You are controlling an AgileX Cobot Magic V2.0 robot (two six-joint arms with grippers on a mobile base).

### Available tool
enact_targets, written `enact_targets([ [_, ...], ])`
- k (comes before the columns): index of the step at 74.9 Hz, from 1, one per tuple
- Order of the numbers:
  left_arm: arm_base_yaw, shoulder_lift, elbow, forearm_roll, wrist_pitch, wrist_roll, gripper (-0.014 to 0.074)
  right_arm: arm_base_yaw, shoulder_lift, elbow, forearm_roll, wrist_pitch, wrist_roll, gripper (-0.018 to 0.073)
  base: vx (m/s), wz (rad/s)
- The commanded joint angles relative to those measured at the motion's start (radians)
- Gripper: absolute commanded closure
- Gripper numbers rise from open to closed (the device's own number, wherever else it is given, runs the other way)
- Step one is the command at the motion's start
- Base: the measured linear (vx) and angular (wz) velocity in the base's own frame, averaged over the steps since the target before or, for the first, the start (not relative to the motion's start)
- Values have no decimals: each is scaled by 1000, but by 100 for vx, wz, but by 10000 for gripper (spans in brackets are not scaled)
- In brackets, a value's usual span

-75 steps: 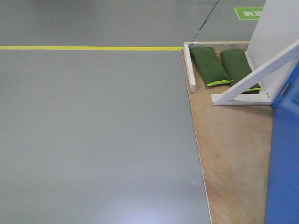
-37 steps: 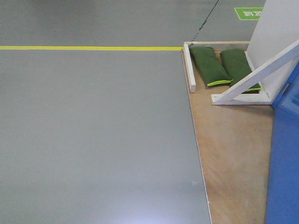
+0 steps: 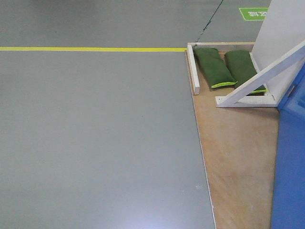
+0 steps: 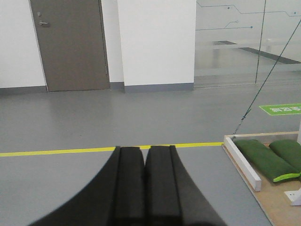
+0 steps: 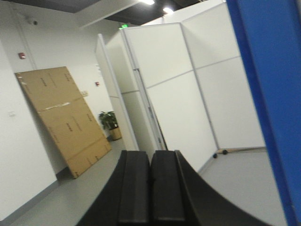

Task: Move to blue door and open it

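left pincer (image 4: 145, 153), right pincer (image 5: 150, 156) closed; blue door (image 3: 290, 176) right edge.

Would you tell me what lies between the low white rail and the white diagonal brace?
Two green sandbags lie side by side on the plywood between the rail and brace; the front-facing view shows it.

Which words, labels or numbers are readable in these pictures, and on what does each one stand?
Nothing can be read for certain.
Green floor sign: white characters, too blurred.
Green sign near the ceiling: too small.
Cardboard sheet: dark print, too small.
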Motion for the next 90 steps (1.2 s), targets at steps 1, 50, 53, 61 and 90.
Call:
enact_targets([
  [1,-5,-10,-34,-13,-83,-10,527,21,-60,-32,-15,-53,-10,561,0,0],
  [50,-5,-10,-34,-13,-84,-10,527,98,-157,-32,-11,109,-19,561,0,0],
  [53,-5,-10,-34,-13,-84,-10,527,125,-164,-32,-11,109,-34,561,0,0],
  [61,-5,-10,-34,-13,-84,-10,527,193,-176,-32,-11,109,-60,561,0,0],
  [90,-5,-10,-34,-13,-84,-10,527,435,-211,-32,-11,110,-66,561,0,0],
])
